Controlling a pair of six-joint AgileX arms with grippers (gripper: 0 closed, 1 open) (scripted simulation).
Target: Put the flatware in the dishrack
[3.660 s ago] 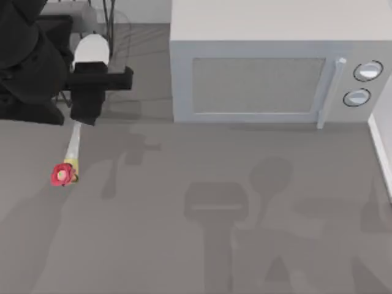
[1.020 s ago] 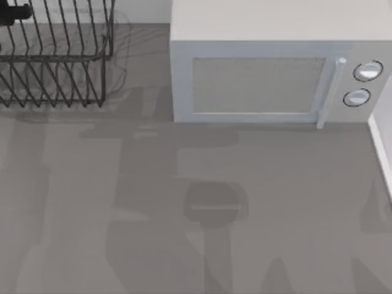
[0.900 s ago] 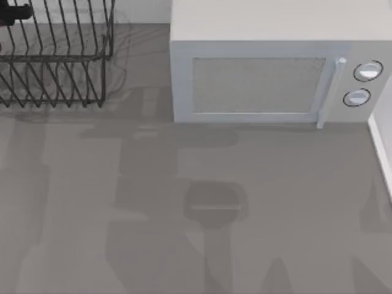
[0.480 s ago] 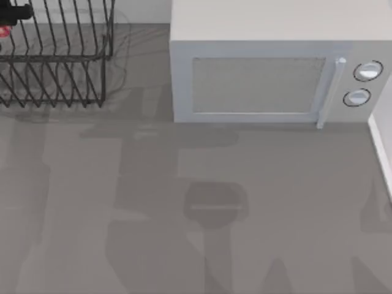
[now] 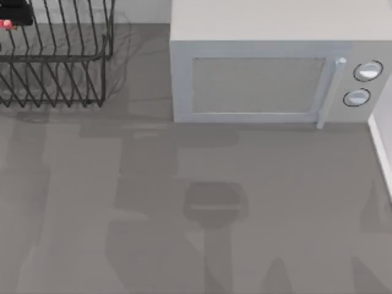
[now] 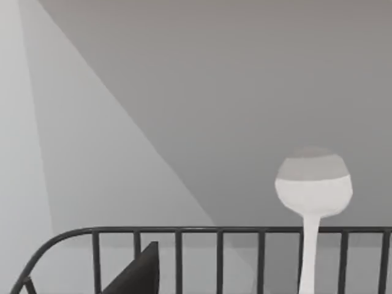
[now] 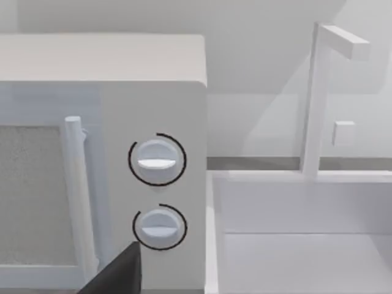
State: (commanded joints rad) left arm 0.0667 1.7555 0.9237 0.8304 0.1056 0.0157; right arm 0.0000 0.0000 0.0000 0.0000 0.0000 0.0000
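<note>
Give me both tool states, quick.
Left tool: over the rack at the table's far left, with the spoon; cannot tell if it is gripped.
Right tool: near the microwave; cannot tell.

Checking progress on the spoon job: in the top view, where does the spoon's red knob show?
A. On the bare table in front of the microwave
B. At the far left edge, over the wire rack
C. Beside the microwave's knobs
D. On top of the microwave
B: the spoon's red knob sits at the top view's far left edge, over the wire rack, well left of the microwave.
</note>
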